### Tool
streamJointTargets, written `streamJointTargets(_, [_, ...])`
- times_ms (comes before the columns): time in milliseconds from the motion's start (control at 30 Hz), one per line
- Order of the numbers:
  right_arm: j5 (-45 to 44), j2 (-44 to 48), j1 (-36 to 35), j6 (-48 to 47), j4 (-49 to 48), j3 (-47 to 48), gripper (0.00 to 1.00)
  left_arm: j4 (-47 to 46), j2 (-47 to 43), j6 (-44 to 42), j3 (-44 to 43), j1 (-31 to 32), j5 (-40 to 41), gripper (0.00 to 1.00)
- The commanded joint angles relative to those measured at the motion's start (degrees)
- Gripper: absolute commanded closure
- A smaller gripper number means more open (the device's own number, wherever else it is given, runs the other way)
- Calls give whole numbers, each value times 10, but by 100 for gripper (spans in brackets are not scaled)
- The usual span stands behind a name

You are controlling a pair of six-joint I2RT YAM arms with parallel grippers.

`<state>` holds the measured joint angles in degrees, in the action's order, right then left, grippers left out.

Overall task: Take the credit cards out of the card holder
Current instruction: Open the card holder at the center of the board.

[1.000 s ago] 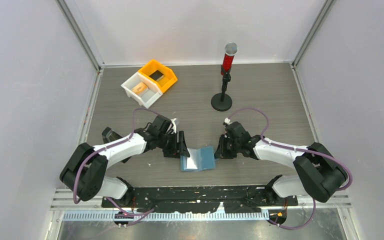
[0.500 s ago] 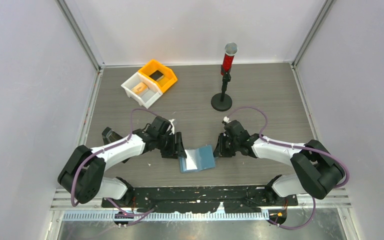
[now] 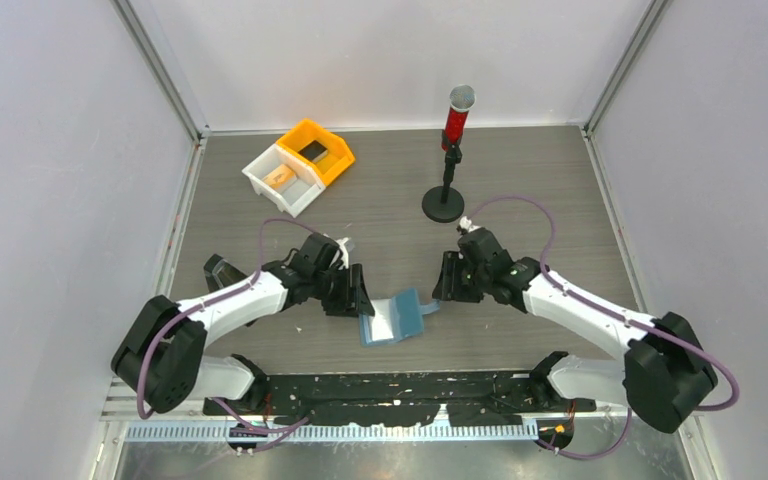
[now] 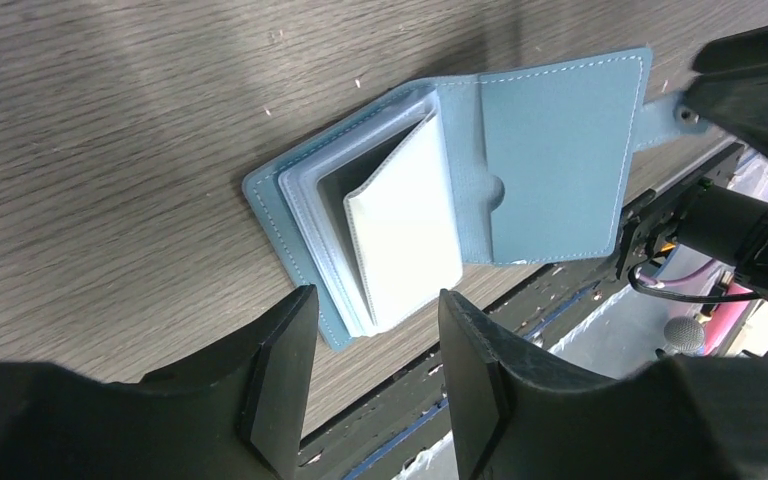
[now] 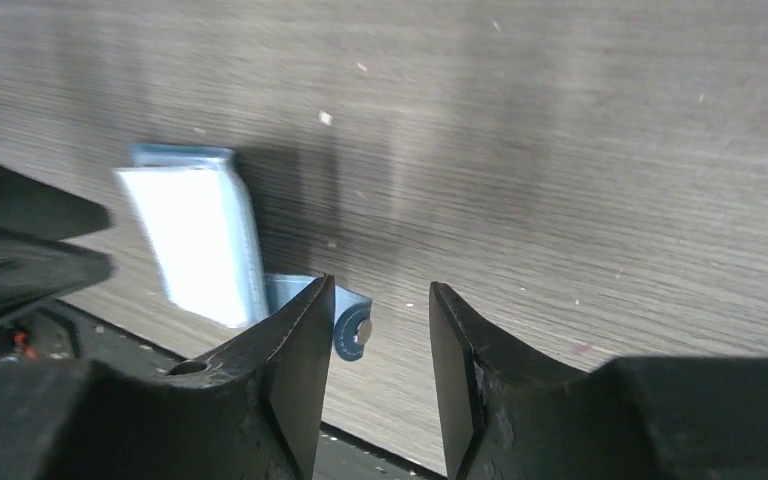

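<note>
The light-blue card holder (image 3: 396,318) lies open near the table's front edge. In the left wrist view the card holder (image 4: 560,150) shows pale plastic sleeves (image 4: 405,225) fanned up, and no card is visible in them. My left gripper (image 4: 375,310) is open just short of its near corner, with nothing between the fingers. My right gripper (image 5: 378,295) is open too, the holder's snap tab (image 5: 352,330) beside its left finger. A dark credit card (image 3: 312,150) lies in the orange bin (image 3: 338,152). An orange-tan card (image 3: 280,177) lies in the white bin (image 3: 260,168).
A red microphone on a black round-based stand (image 3: 447,160) is at the back, right of centre. The two bins sit joined at the back left. Grey walls enclose the table on three sides. The black mounting rail (image 3: 400,390) runs just below the holder.
My right gripper has opened, let go of the holder's flap and drawn back up and to the right. The flap now stands higher. My left gripper has narrowed slightly.
</note>
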<state>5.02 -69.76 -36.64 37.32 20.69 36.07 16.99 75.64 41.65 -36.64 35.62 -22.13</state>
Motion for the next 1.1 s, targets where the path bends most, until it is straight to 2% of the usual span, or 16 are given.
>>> streamJointTargets(0, [-26,46,-15,-8,54,73,53,-33,-18,7,7,2,-23,50])
streamJointTargets(200, [-16,62,-89,16,14,119,56,-49,-28,12,20,2,-28,50])
streamJointTargets(433, [5,-9,-160,40,-49,153,59,-88,-15,29,25,2,-56,50])
streamJointTargets(600, [20,-29,-179,61,-93,145,61,-91,-15,31,22,2,-54,50])
streamJointTargets(800, [27,-94,-203,93,-124,144,61,-95,-4,25,28,2,-52,51])
streamJointTargets(933, [-1,-128,-203,95,-107,148,62,-108,-2,29,33,2,-60,51])
streamJointTargets(1067, [-44,-117,-203,84,-73,145,62,-103,-10,27,30,2,-59,51])
